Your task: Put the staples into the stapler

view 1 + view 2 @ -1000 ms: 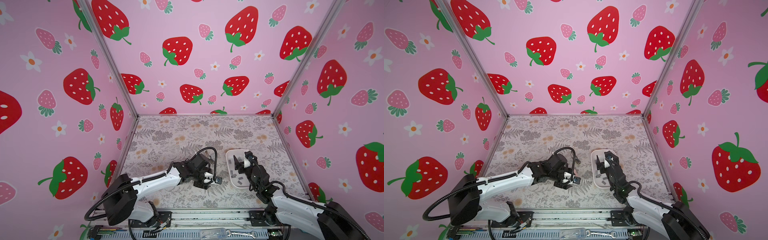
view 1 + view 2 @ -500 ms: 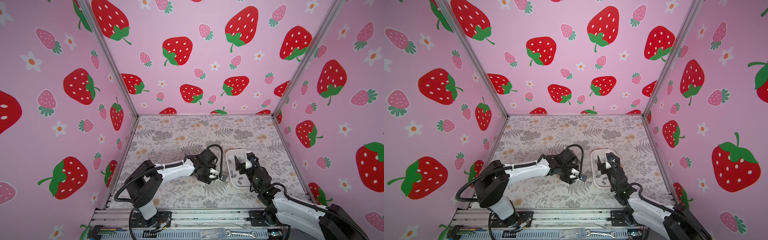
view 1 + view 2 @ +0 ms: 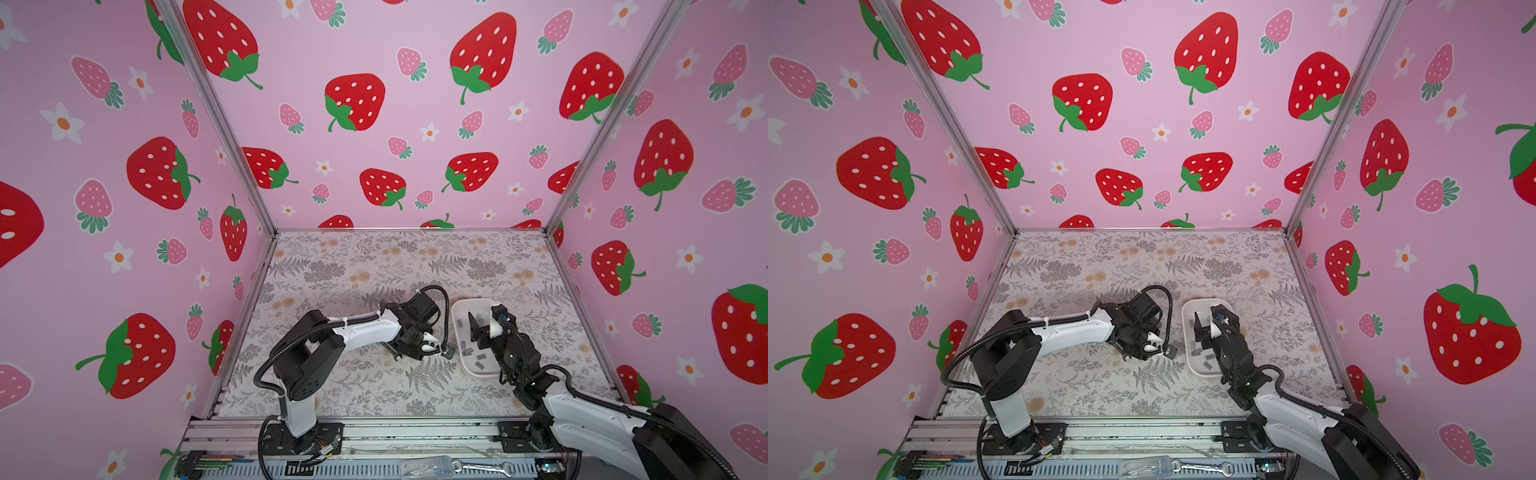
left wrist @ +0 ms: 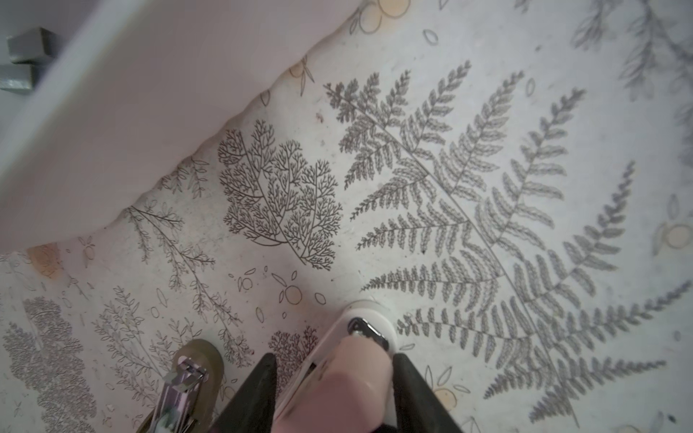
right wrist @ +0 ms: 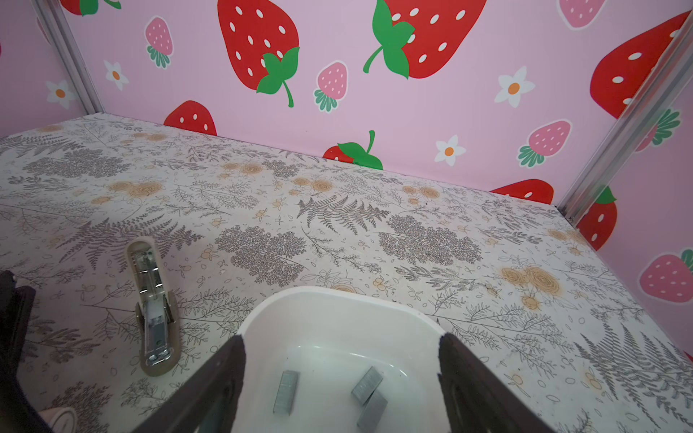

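Observation:
The long black stapler is out of view. In the left wrist view my left gripper (image 4: pixel 335 356) stands open astride a tiny pink stapler-like item (image 4: pixel 348 386) on a white base. One finger touches it, and a gap shows at the other. In both top views this gripper (image 3: pixel 436 349) (image 3: pixel 1158 347) is low on the mat beside the white tray (image 3: pixel 461 309) (image 3: pixel 1187 316). Grey staples (image 5: pixel 287 391) (image 3: pixel 467 351) lie loose in the tray (image 5: pixel 337 292). My right gripper (image 5: pixel 342 338) (image 3: pixel 482 322) hangs open over them, holding nothing.
A tiny beige stapler-like item (image 5: pixel 152 300) (image 4: pixel 191 371) lies opened flat on the floral mat, close to the left gripper. The tray's outer wall (image 4: pixel 131 112) rises just beyond the left fingers. A wrench (image 3: pixel 478 467) rests on the front rail. Pink walls enclose three sides.
The left arm has swung and its gripper has moved down, closer to the mat. Its jaws stand narrower than before. The right gripper has hardly moved.

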Motion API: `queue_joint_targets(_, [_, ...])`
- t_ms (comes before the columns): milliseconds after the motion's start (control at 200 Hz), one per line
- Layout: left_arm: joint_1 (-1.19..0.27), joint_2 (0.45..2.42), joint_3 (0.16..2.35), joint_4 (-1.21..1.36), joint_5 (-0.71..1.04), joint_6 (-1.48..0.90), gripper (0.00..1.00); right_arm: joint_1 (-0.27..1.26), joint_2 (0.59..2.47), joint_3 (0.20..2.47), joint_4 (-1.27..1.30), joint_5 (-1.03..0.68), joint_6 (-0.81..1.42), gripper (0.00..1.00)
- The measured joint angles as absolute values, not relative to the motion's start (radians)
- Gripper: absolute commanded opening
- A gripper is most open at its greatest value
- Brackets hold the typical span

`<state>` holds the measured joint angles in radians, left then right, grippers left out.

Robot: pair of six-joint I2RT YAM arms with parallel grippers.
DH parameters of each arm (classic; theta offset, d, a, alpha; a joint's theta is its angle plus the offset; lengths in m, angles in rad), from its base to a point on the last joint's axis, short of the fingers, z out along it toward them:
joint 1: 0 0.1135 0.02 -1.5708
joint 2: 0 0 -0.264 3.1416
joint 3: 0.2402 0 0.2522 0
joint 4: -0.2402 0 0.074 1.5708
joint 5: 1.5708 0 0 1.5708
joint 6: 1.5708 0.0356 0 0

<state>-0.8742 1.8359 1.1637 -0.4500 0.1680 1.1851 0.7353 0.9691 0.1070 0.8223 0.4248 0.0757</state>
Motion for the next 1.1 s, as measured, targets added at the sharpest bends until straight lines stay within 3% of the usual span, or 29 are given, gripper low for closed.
queue_joint_targets(225, [-0.874, 1.843, 1.192, -0.477, 0.166, 1.203, 0.33, 0.735, 0.971, 0.107, 0.822, 0.424, 0.076, 0.82])
queue_joint_targets(440, [-0.874, 1.848, 1.211, -0.497, 0.173, 1.208, 0.0, 0.734, 0.971, 0.107, 0.822, 0.424, 0.076, 0.82])
queue_joint_targets(615, [-0.873, 1.805, 1.19, -0.479, 0.192, 1.187, 0.0, 0.73, 0.971, 0.107, 0.822, 0.427, 0.077, 0.82])
queue_joint_targets(840, [-0.873, 1.565, 1.073, -0.356, 0.193, 1.027, 0.0, 0.724, 0.98, 0.109, 0.823, 0.469, 0.089, 0.79])
queue_joint_targets(980, [-0.873, 1.385, 1.018, -0.282, 0.197, 0.846, 0.0, 0.723, 1.017, 0.144, 0.791, 0.529, 0.114, 0.61])
queue_joint_targets(1101, [-0.873, 1.217, 0.894, -0.165, 0.202, 0.722, 0.0, 0.723, 1.021, 0.203, 0.723, 0.538, 0.148, 0.61])
